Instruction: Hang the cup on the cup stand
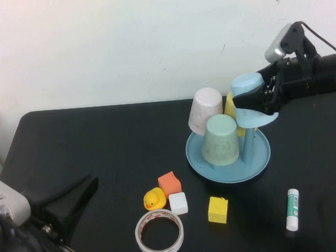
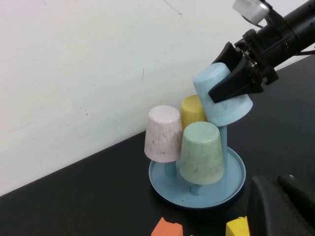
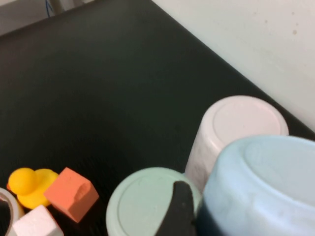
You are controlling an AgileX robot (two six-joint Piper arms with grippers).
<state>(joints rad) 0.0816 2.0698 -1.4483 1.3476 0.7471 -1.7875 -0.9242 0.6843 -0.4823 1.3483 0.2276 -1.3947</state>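
near the counter's far right edge, right pincer (image 1: 257,98) is open at the inverted cup's wall above the cup stand (image 1: 229,172); light, stiff, probably slippery. left pincer (image 1: 69,203), fingers together, near left corner.

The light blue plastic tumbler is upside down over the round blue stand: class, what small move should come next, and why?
Probably a short lowering. The right gripper is open around the light blue plastic tumbler, inverted and tilted above a peg of the round blue stand, so it needs seating. The left gripper is parked near the table's front left.
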